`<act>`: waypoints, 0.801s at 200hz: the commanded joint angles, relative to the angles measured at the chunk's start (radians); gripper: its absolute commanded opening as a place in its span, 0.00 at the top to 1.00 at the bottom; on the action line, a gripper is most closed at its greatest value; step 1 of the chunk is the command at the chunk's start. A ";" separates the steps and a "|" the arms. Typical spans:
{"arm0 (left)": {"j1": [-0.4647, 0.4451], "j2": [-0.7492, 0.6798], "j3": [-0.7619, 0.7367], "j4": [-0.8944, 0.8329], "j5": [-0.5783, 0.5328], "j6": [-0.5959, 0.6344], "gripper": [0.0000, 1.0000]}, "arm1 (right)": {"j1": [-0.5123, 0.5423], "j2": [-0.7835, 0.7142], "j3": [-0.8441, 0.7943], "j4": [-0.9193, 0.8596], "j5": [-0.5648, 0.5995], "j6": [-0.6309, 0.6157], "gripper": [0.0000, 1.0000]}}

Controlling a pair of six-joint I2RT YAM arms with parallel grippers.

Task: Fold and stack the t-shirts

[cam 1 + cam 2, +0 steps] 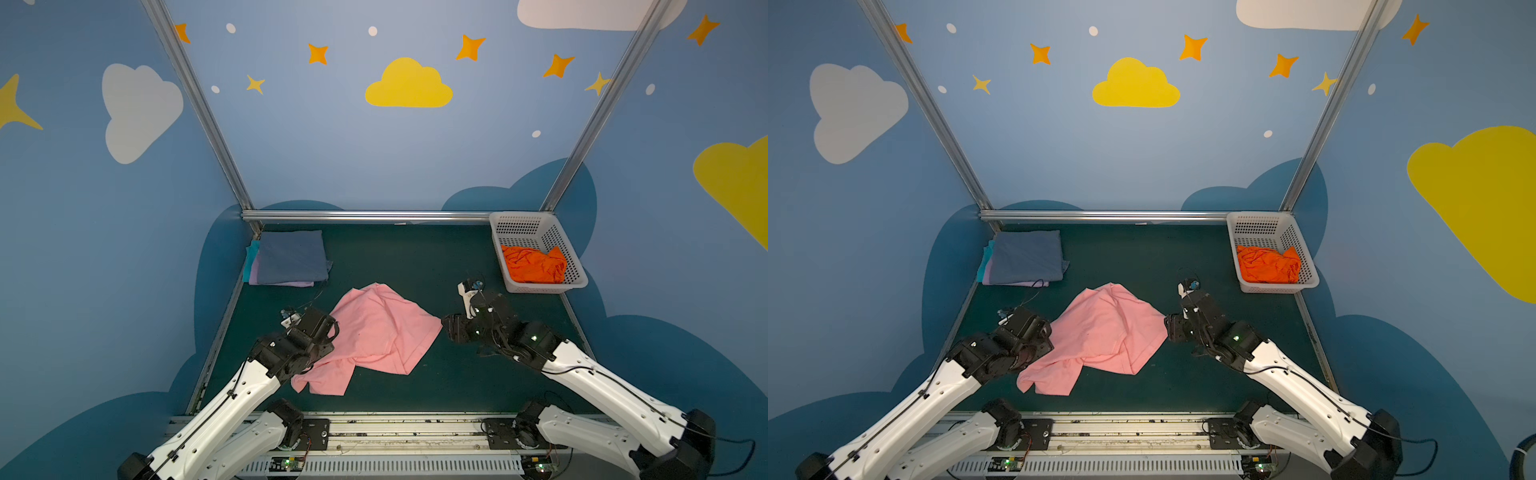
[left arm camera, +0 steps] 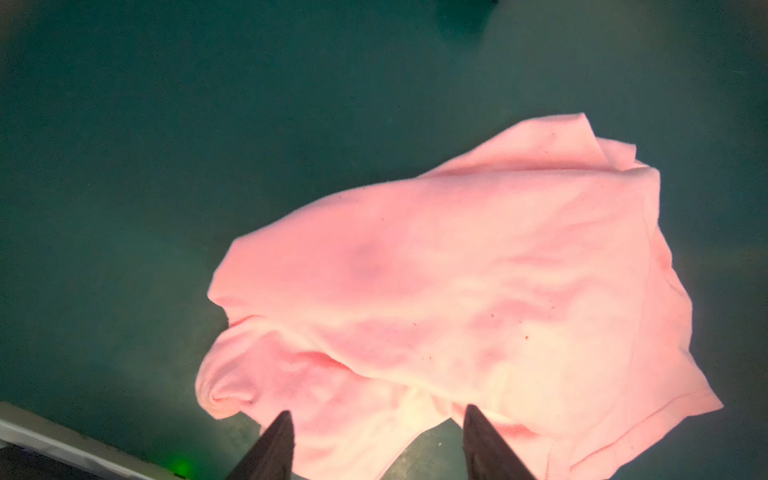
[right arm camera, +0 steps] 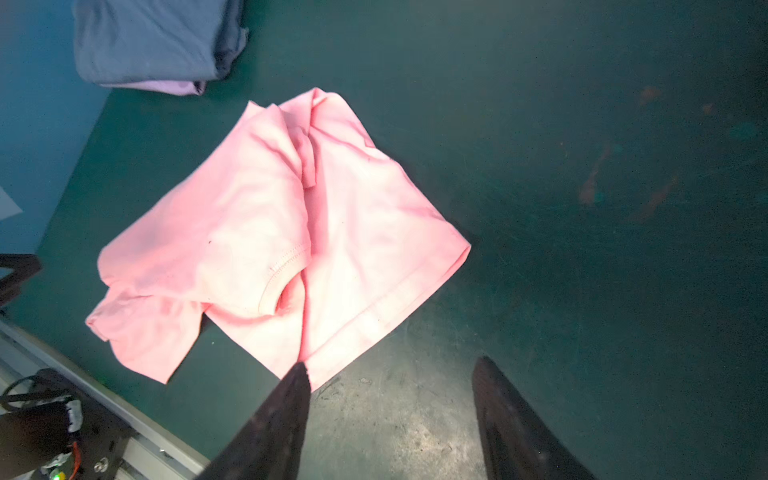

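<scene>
Blue walls point(image 1: 332, 158) with painted clouds and stars stand around a dark green bench point(image 1: 415, 257). On the bench, right between the two sets of fingers, lies the pink t-shirt point(image 1: 374, 332). It is loose and crumpled, not folded. One sleeve sticks out on the side near the left fingers point(image 2: 274, 449).

From the left wrist view, the left fingers are spread apart and nothing is pinched between them. They have let go. The pink t-shirt point(image 2: 457, 291) lies just ahead of them, and its near edge runs under their tips. I cannot tell if they touch the cloth.

The right fingers point(image 3: 511, 424) are spread apart too, and they grip nothing. One tip sits just at the hem corner of the pink t-shirt point(image 3: 270, 232). The other tip is over bare bench.

Far past the left fingers, in the back corner, is a neat stack. The slate-blue t-shirt point(image 1: 291, 255) is on top, the lavender t-shirt point(image 1: 286, 284) peeks out under it, and the teal t-shirt point(image 1: 250, 257) shows at the side.

Far past the right fingers, in the other back corner, stands a white basket point(image 1: 519, 224) with holes in its walls. The orange t-shirt point(image 1: 534, 264) is bunched up inside it.
</scene>
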 commanded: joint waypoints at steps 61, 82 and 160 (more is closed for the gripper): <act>-0.245 0.599 0.324 0.243 0.076 0.100 0.19 | 0.006 0.111 -0.003 0.023 0.054 0.102 0.38; -0.295 0.794 0.447 0.187 0.073 0.132 0.18 | -0.008 0.116 -0.008 0.011 0.069 0.119 0.37; -0.330 1.133 0.690 -0.004 -0.060 0.168 0.86 | -0.069 0.070 -0.057 0.008 0.031 0.095 0.35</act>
